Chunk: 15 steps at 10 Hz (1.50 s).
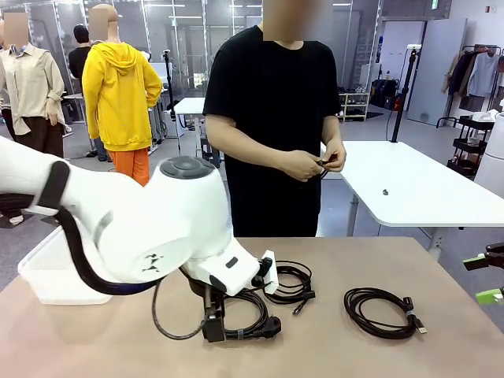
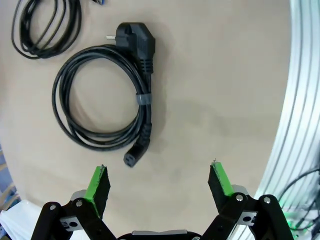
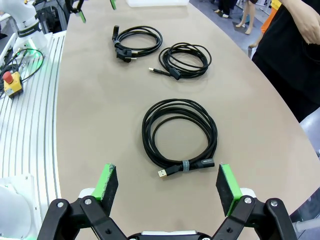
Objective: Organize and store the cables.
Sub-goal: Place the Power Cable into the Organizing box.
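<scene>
Three cables (image 1: 409,303) lie as separate black coils on the tan table (image 1: 449,260). The power cord (image 2: 143,98), bound by a grey band, has an angled mains plug at one end and a socket connector at the other. It lies flat just ahead of the left gripper (image 2: 160,175), whose green-padded jaws stand wide apart over bare tabletop near the socket end, holding nothing. From the front, the bulky left arm (image 1: 157,213) hangs over this coil and hides part of it. Just beside it, toward the person (image 1: 272,102), sits the thinner middle coil (image 1: 299,295). Well apart to the robot's right lies the third coil (image 3: 185,166), banded near its gold-tipped plug and straight ahead of the right gripper (image 3: 167,182), whose jaws are likewise spread wide and empty. A white bin (image 1: 43,276) sits at the table's left end. The person's hands (image 1: 315,164) pinch something small and dark at waist height. An aluminium rail (image 2: 300,100) borders the table on the robot's side, with a red emergency-stop button (image 3: 12,82) on it
</scene>
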Each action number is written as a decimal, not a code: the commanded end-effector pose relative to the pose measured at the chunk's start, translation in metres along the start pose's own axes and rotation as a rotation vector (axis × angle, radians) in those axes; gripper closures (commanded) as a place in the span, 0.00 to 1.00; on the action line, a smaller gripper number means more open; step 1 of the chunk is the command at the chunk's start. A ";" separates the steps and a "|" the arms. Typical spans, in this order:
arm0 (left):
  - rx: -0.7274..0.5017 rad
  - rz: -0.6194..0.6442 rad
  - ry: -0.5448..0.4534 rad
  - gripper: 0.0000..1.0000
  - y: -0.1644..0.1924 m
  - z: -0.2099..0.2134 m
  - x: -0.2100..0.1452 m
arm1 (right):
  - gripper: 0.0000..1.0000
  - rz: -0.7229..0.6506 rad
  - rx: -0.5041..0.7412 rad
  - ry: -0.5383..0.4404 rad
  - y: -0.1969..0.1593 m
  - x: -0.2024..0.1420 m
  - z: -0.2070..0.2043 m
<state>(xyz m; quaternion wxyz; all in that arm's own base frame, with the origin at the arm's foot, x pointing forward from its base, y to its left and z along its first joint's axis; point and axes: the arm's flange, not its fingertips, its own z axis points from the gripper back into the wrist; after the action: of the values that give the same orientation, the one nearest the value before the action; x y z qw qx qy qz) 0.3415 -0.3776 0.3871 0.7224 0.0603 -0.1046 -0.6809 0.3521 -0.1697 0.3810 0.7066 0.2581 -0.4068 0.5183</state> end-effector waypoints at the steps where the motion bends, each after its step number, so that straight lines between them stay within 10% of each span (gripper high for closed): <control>1: 0.024 0.030 0.027 0.00 0.012 -0.020 0.027 | 0.00 0.010 -0.012 -0.015 0.001 0.001 -0.001; 13: -0.069 0.043 0.133 0.03 0.043 -0.092 0.062 | 0.00 0.010 -0.012 -0.015 0.001 0.001 -0.001; 15: -0.088 0.044 0.136 0.58 0.043 -0.095 0.060 | 0.00 0.010 -0.012 -0.015 0.001 0.001 -0.001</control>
<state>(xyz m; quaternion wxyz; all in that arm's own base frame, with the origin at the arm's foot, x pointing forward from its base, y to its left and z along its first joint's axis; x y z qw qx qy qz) 0.4062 -0.4339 0.3099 0.7385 0.0655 -0.0324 -0.6703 0.3518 -0.1700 0.3811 0.7067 0.2582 -0.4072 0.5178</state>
